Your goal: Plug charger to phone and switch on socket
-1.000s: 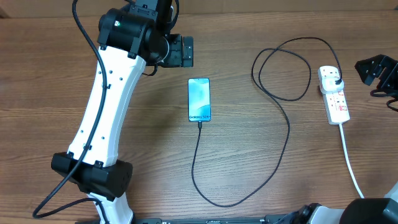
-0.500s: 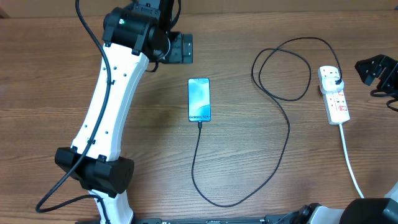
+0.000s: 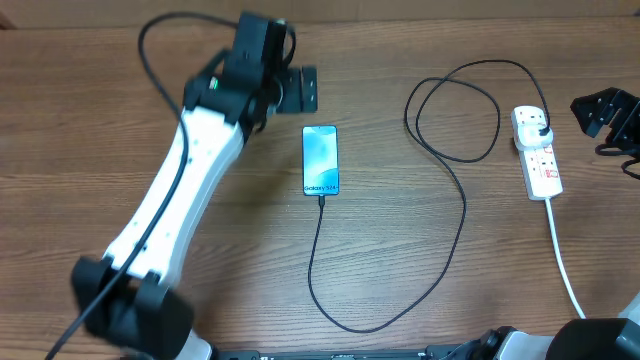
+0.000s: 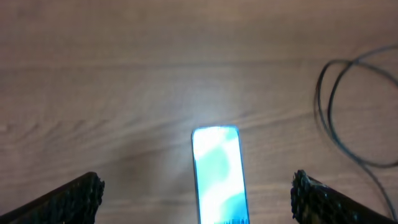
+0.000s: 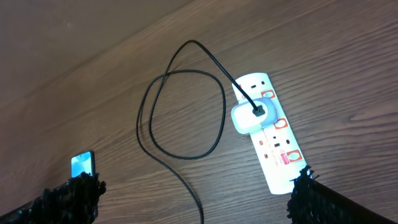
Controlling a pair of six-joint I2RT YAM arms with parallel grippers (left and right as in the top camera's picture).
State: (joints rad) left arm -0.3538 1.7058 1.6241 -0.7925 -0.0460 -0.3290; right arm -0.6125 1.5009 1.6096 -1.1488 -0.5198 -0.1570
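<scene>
The phone point(image 3: 320, 160) lies in the middle, its near edge joined to the charger point(image 5: 255, 113), which loops right to the socket point(image 3: 545, 170). The left gripper point(image 3: 298, 88) hovers wide open just beyond the phone's far edge; the right gripper point(image 3: 603, 112), also open, is right of the socket

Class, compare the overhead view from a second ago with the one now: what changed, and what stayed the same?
The left arm swung, carrying the left pincer slightly right, beyond the phone. It stays open and holds nothing. The phone, charger cable, power strip and right pincer kept their places.
</scene>
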